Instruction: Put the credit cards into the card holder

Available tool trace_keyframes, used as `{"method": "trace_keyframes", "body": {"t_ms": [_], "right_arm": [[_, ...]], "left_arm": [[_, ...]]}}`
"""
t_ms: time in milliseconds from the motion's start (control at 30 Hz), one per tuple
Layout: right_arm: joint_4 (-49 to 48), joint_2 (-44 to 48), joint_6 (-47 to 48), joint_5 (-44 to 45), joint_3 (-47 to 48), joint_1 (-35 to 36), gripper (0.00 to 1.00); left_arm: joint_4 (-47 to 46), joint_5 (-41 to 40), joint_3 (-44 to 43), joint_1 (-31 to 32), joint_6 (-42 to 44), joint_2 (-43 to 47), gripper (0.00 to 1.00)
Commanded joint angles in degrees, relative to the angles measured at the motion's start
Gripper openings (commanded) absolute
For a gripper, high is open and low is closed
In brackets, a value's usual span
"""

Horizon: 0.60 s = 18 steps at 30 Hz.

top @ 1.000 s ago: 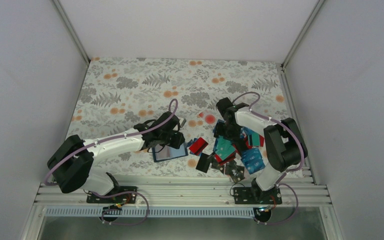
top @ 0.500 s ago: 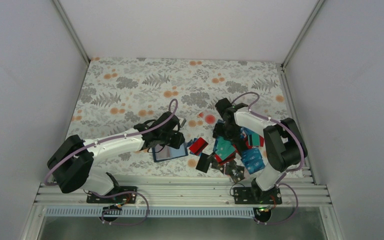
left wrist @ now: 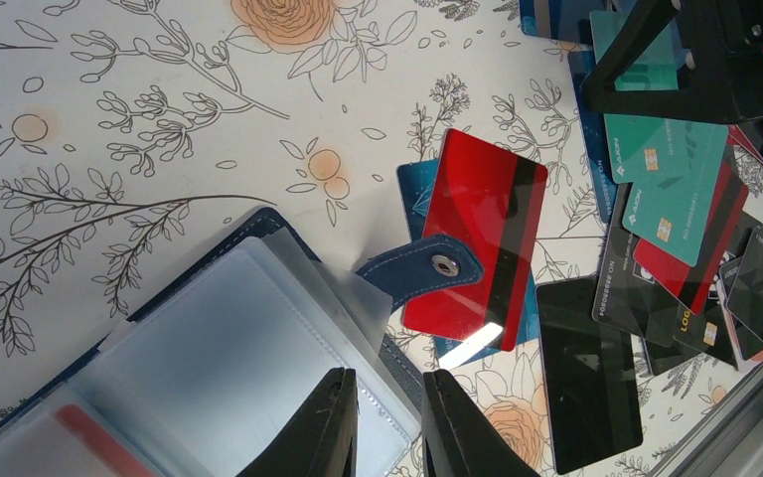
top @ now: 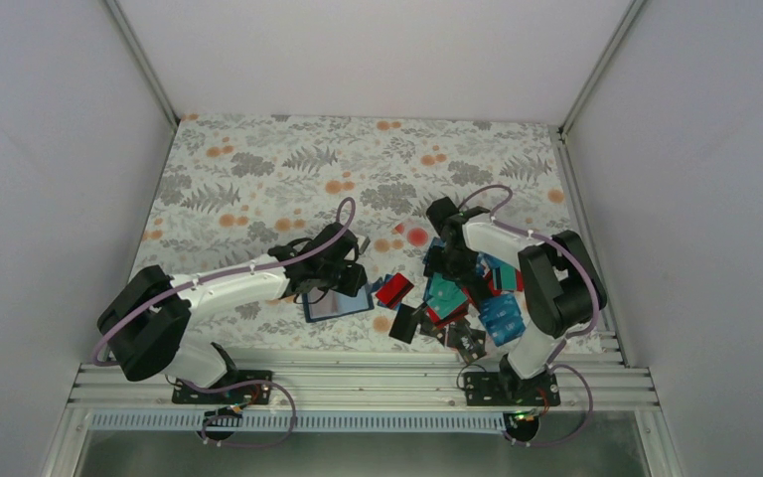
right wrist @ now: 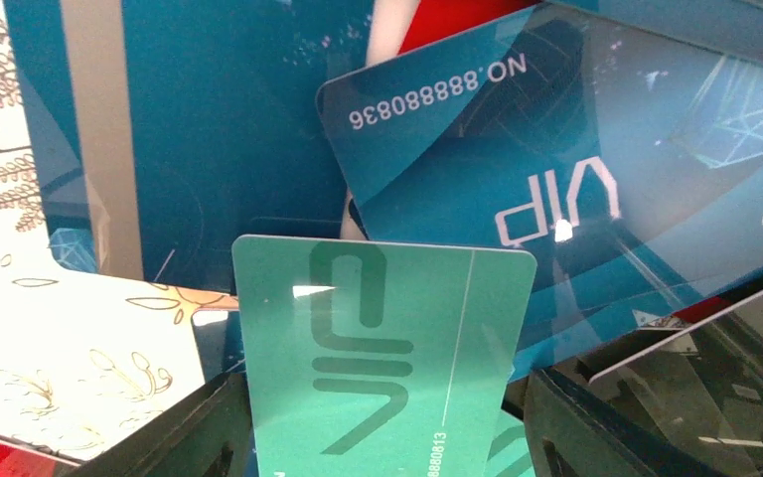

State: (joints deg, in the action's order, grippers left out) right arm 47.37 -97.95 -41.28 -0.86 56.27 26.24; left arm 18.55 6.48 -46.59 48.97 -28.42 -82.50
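The navy card holder (top: 336, 304) lies open in front of the left arm, and its clear sleeves (left wrist: 209, 368) and clasp tab (left wrist: 427, 270) show in the left wrist view. My left gripper (left wrist: 389, 437) is nearly shut, with the holder's right edge below its fingers. A red card (left wrist: 482, 238) and a black card (left wrist: 586, 368) lie just right of the holder. The credit cards (top: 465, 298) are piled under the right arm. My right gripper (right wrist: 387, 397) is closing on a teal card (right wrist: 378, 348) by its side edges, just above blue cards (right wrist: 517, 169).
The floral cloth (top: 258, 179) covers the table. An aluminium rail (top: 358, 383) runs along the near edge, with white walls on three sides. The right arm's gripper (left wrist: 695, 60) shows at the top right of the left wrist view, over teal cards (left wrist: 666, 159).
The right arm has shifted slightly over the card pile. The left arm and the card holder have barely moved.
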Motion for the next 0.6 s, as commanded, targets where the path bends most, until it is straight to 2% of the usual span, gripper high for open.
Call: {"method": "trace_keyframes", "body": {"t_ms": [0,200,400,567], "right_arm": [[-3.88,-4.56,0.58,0.78,-1.03,0.43,0.67],[-3.86,-5.22,1.32,1.36,-1.35,0.45,0.54],[-3.87,-3.20,2.87,-0.26,-0.81,0.45,0.49],[-2.05,0.53,4.30,-1.24,1.31,0.45,0.49]], "left_arm": [[-0.58,-0.45,0.18,-0.02,0.82,-0.31,0.18],[-0.32,-0.52,0.25,-0.24,0.67,-0.17,0.18],[-0.12,-0.52,0.06,-0.22,0.41,-0.20,0.17],[0.52,-0.79,-1.05,-0.26,-0.08,-0.13,0.17]]}}
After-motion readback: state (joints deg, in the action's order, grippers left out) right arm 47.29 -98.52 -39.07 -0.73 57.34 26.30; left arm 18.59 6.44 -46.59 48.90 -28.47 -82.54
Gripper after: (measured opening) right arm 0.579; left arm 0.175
